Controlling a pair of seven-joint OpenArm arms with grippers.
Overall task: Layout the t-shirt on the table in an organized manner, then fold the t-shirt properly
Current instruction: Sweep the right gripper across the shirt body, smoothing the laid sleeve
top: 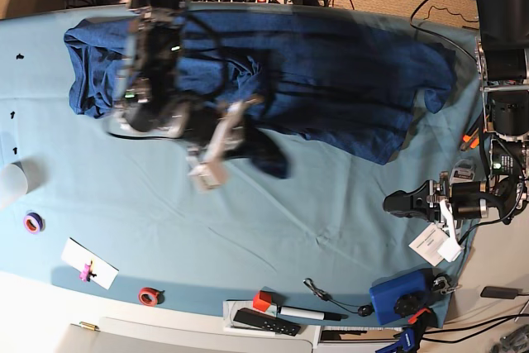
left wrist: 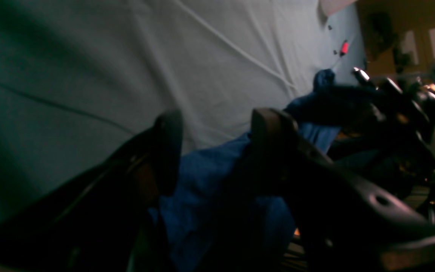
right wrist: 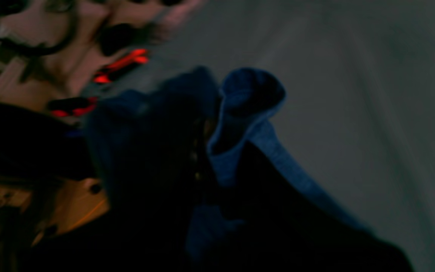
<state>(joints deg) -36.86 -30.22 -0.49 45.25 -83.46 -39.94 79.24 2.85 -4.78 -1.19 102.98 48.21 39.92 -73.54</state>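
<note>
The dark navy t-shirt [top: 331, 64] lies spread along the far side of the table [top: 289, 229], bunched at its left end. My right gripper [top: 246, 136] is shut on a fold of the t-shirt near the middle. In the right wrist view the blue fabric [right wrist: 247, 113] loops up around the dark right gripper [right wrist: 202, 151]. My left gripper [top: 395, 202] is open over the teal cloth at the right, apart from the shirt's near edge. In the left wrist view the left gripper [left wrist: 217, 147] has nothing gripped, and blue shirt fabric [left wrist: 202, 189] shows through the gap.
Along the near edge lie a purple tape roll [top: 33, 222], a red tape roll [top: 149, 295], a white card [top: 89, 264], a black tool [top: 264, 321] and a blue box [top: 401, 297]. Paper tags [top: 434, 241] lie by the left arm. A cup [top: 8, 183] stands at the left edge.
</note>
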